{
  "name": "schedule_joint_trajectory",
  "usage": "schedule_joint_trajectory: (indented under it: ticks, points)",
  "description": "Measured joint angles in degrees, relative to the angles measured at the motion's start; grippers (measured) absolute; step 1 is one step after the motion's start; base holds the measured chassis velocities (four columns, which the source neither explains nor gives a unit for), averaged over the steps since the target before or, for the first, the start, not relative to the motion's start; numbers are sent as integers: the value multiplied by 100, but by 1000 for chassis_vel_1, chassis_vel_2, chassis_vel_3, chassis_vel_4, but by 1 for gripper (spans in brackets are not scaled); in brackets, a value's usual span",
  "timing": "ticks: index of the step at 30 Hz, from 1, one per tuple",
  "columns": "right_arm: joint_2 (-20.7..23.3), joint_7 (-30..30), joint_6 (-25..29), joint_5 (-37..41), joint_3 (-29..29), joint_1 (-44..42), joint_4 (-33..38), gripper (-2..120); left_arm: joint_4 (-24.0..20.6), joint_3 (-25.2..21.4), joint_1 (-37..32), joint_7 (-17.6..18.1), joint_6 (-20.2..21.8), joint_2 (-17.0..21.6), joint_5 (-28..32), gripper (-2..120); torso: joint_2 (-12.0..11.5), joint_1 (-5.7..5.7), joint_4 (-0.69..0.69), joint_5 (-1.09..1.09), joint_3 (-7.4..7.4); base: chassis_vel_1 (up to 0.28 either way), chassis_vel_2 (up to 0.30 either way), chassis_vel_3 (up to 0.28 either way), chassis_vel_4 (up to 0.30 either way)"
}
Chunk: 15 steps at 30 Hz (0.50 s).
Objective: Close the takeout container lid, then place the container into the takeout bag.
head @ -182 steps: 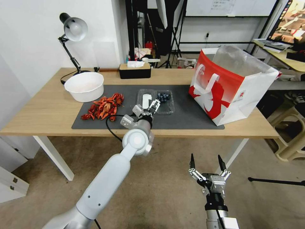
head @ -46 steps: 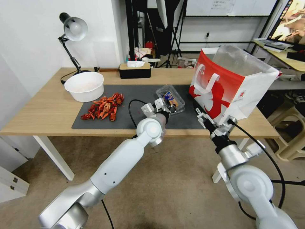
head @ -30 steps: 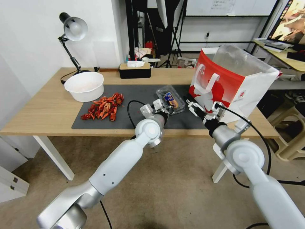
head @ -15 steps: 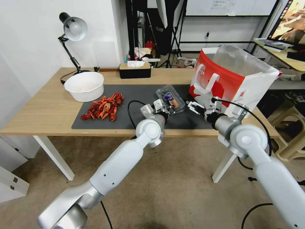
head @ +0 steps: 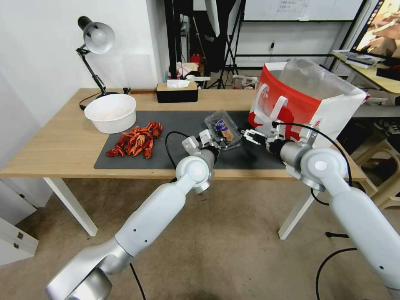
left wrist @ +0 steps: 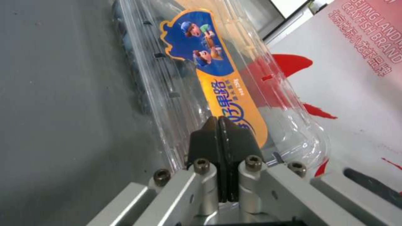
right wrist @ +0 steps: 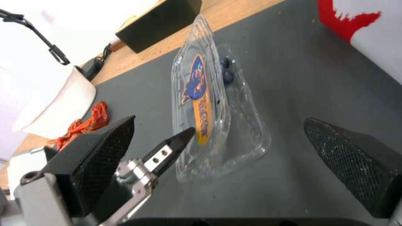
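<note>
Table [head: 62, 146], long, light wood, carrying a dark grey rectangular mat [head: 175, 123] across its middle.

Takeout bag [head: 304, 112], large, boxy, red-and-white with white strap handles and a clear plastic liner, stands upright and open-mouthed at the right end of the mat. Judged light and easily tipped or shoved if knocked.

White round bowl [head: 111, 111] sits at far left, a pile of red crayfish [head: 135, 141] just near of it; a black tissue box [head: 176, 92] lies at the far edge.

Takeout container [head: 224, 130], small clear plastic hinged clamshell with dark blueberries inside, rests mid-mat, just left of the bag. The lid [right wrist: 197, 94], clear hinged half bearing a blue-and-orange label, is tilted up and not yet pressed down. Judged light, thin-walled, springy and slick; it would crush or pop open under a hard squeeze. Best taken at the stiffer rim flanges, sides squeezed gently, kept level so the berries stay put.

Left gripper [left wrist: 220, 125] is clenched against the lid's outer face, its black pads pinching nothing.

Right gripper [head: 252, 136] hovers spread wide just right of the container, grasping nothing.
</note>
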State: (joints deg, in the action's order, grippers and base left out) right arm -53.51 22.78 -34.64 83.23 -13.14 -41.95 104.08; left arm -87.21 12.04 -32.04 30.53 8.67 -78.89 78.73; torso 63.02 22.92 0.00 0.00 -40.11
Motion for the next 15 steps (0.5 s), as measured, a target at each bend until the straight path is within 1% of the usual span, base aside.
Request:
schedule_joint_trajectory:
  ticks: [12, 15]
  points:
    - [-115, -3, -64, -41, 364, 551, -527, 100, -23, -21, -30, -24, -4, 42, 0, 0, 1, 0, 0, -1, 0, 0, 0, 0, 0]
    - [-177, -18, -109, -92, 504, 756, -753, 100, -35, -21, -30, -41, -3, 73, -2, 0, 1, 0, 0, 0, 0, 0, 0, 0, 0]
